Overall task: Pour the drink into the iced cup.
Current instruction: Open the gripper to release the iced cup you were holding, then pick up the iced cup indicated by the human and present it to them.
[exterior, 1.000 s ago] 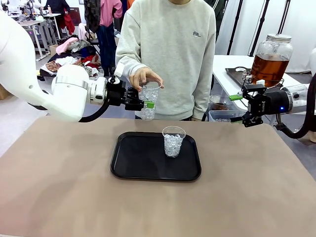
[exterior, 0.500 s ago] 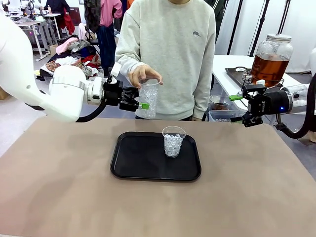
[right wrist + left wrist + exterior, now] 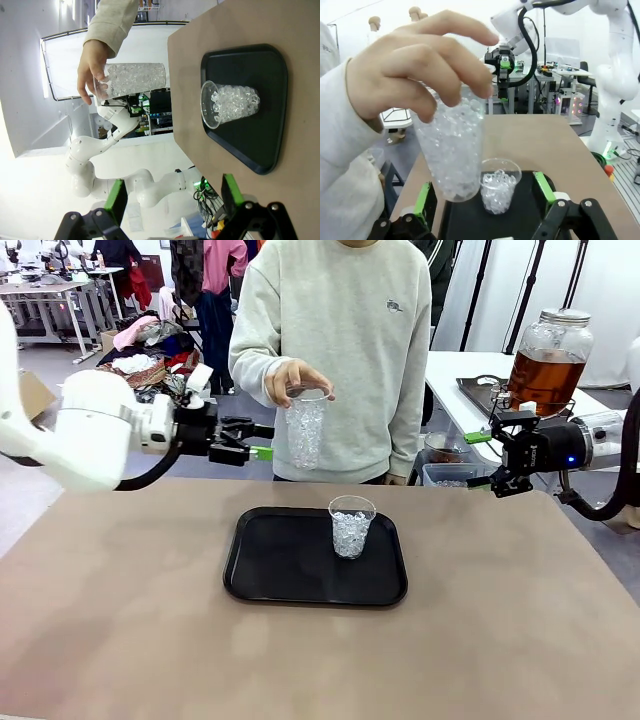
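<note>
The left pincer [image 3: 256,439] stands spread and empty. Just ahead of its tips a person's hand [image 3: 295,378] holds a tall clear plastic cup of ice [image 3: 305,430] by the rim. The right pincer [image 3: 483,460] is likewise spread, grasping nothing. Behind and above it stands the round lidded glass jar [image 3: 552,335] of amber-brown drink [image 3: 540,380]. Between the pincers, lower down, a short clear iced cup [image 3: 351,527] sits on a black tray [image 3: 270,570].
</note>
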Controlling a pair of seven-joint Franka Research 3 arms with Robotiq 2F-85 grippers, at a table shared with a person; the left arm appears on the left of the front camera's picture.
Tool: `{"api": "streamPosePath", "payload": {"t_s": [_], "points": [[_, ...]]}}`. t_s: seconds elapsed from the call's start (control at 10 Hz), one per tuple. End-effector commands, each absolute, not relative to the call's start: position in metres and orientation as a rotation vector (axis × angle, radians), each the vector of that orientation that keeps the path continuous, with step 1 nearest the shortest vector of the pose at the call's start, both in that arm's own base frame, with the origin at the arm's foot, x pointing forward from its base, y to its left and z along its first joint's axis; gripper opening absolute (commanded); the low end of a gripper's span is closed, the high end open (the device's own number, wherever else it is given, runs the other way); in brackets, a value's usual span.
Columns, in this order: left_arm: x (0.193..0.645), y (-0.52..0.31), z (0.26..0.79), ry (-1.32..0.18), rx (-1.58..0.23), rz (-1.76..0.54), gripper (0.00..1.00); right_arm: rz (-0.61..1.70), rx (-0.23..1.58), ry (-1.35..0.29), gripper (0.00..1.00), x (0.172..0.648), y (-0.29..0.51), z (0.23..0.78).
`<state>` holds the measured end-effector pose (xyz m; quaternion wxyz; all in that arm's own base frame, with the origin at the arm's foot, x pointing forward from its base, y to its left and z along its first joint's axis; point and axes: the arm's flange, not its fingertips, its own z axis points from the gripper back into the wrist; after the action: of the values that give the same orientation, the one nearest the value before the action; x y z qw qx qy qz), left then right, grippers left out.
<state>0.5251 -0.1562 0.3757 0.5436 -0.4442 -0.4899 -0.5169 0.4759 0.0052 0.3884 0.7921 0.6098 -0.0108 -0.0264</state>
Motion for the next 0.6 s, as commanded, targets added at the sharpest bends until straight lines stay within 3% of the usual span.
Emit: {"api": "streamPosePath", "payload": {"t_s": [0.0, 0.5], "points": [[0.505, -0.129, 0.385, -1.135, -1.035, -1.230, 1.00, -0.055, 1.312, -0.028, 1.00, 0.477, 0.005, 0.390], [0.491, -0.069, 0.393, -1.102, -1.020, -1.270, 1.00, -0.055, 1.312, -0.028, 1.00, 0.477, 0.005, 0.390]]}}
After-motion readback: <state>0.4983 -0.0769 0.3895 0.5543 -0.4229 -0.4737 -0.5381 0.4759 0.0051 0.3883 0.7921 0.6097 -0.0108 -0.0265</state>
